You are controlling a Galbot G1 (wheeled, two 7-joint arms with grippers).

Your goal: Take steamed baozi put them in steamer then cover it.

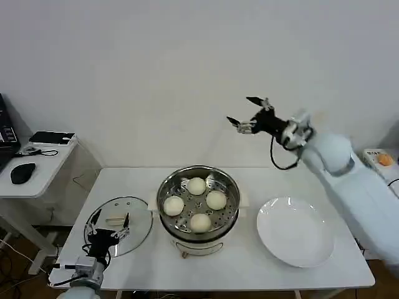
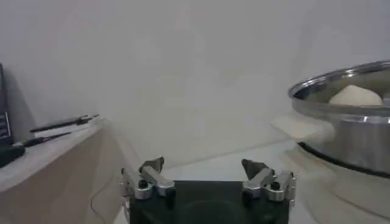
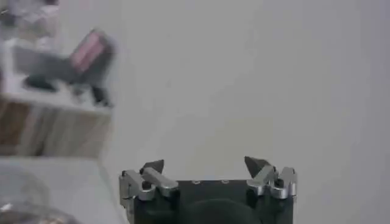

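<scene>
The shiny steamer [image 1: 198,202] stands mid-table on its cream base, uncovered, with several cream-white baozi [image 1: 196,185] on its perforated tray. Its rim [image 2: 341,82] and one bun [image 2: 356,95] also appear in the left wrist view. The glass cover [image 1: 124,221] with its cream bar handle lies flat on the table to the steamer's left. My left gripper [image 1: 111,227] hovers open over the near part of the cover, empty. Raised high behind the steamer, my right gripper [image 1: 243,112] is open and empty, facing the wall.
An empty white plate [image 1: 294,232] sits right of the steamer. A side desk [image 1: 37,162] with a mouse and a dark device stands at far left. The white table's front edge runs just below the cover and plate.
</scene>
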